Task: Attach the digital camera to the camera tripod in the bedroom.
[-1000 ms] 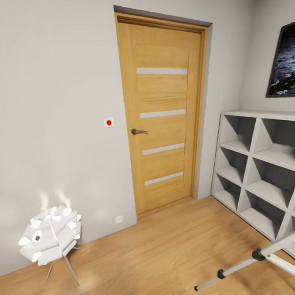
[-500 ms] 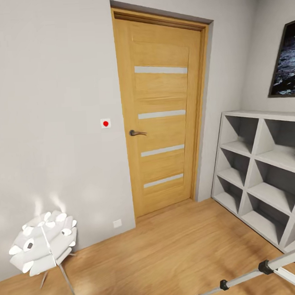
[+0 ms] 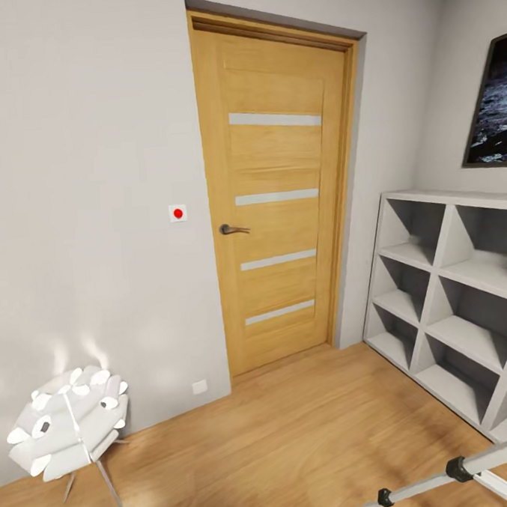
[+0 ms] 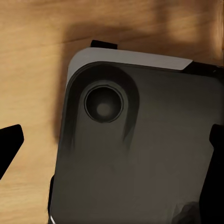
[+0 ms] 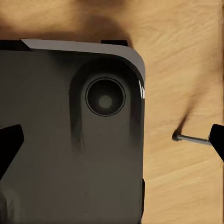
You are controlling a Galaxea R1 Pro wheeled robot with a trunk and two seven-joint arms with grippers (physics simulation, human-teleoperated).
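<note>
Beside the oak door (image 3: 280,199), camera tripod (image 3: 447,476) legs show; both end effectors gape empty.

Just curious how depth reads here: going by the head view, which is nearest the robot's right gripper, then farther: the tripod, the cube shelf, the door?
1. Camera tripod: leg at lower right; the wrist view shows its foot near the right gripper.
2. Cube shelf: along the right wall.
3. Door: far wall, ahead.

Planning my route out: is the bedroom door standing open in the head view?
No, the oak door sits shut, flush in its frame, handle level.
</note>
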